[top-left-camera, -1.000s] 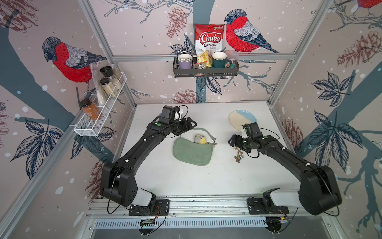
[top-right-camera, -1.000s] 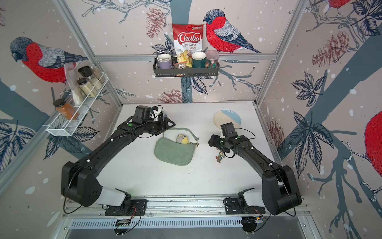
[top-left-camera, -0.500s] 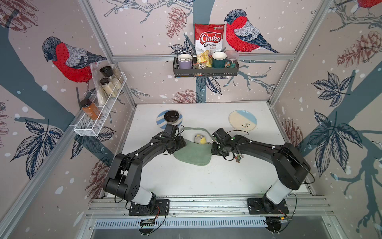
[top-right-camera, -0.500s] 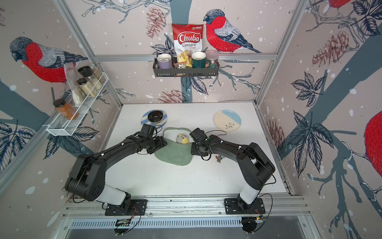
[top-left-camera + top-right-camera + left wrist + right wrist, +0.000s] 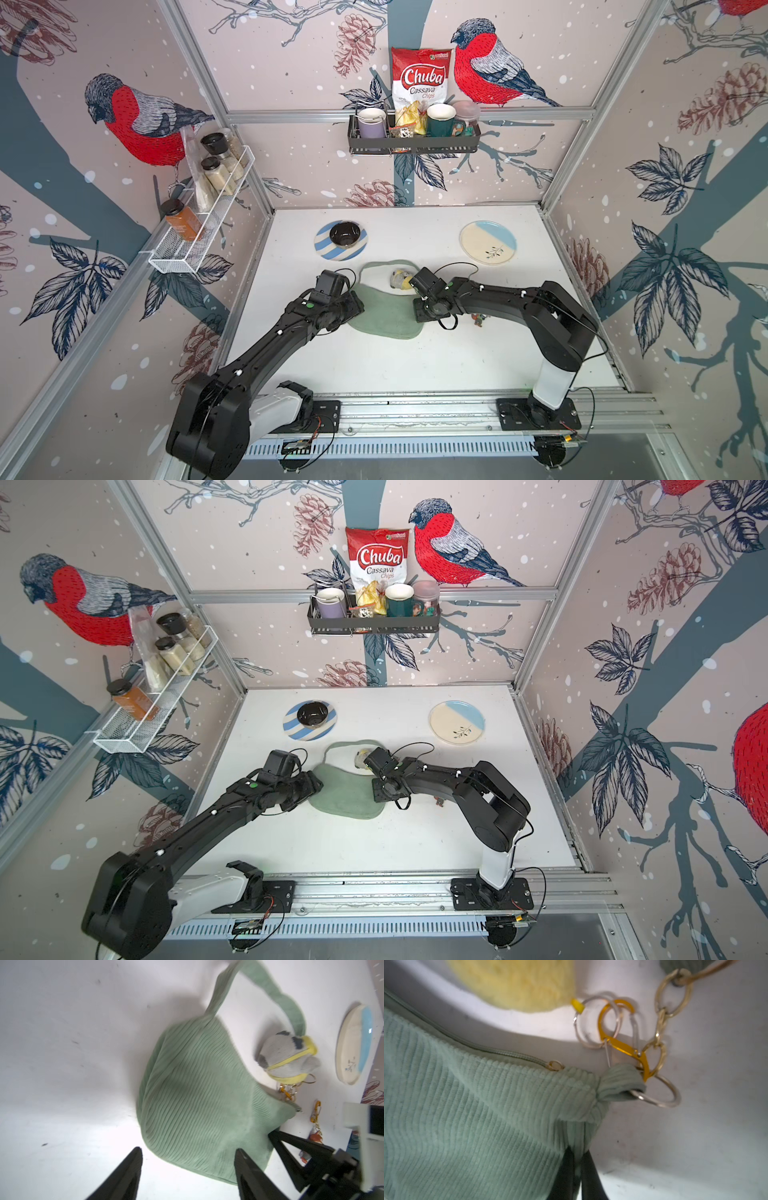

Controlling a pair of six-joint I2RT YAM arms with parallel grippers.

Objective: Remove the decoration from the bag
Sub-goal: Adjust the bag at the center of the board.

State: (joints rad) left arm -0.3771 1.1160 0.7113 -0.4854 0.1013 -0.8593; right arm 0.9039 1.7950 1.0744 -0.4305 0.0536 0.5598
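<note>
**Item:** bag (image 5: 384,311), sage-green corduroy, crescent-shaped. It lay flat on the white table (image 5: 374,374), between the two arms.

**Attachment:** plush decoration (image 5: 286,1057), grey and yellow, rested just beside the bag's zip edge. It was joined through silver split rings and an orange clip (image 5: 623,1044) to the ring (image 5: 660,1104) at the bag's corner tab. The clip's gate looked closed, though the wrist view was soft there.

**Loose piece:** a small charm (image 5: 315,1124) with its own orange clip lay on the table a little beyond that same corner, not touching the bag.

**Right gripper** (image 5: 578,1153): jaws were closed, pinching a fold of the bag's fabric just below the corner tab.

**Left gripper** (image 5: 187,1152): jaws stood apart and held nothing, at the bag's rounded end, opposite the plush. One finger was over the fabric, the other over bare table. Neither touched.

**Step in hand (judged):** anchoring the bag before working the plush's clip. One corner was secured and the far end was not yet clamped.

**Next move (judged):** the left jaws would need to close on or press down the bag's far end. The cloth would then stay put and the ring stay exposed. After that a fingertip must reach the narrow clip and open its gate without dragging the chain or the soft fabric along.
</note>
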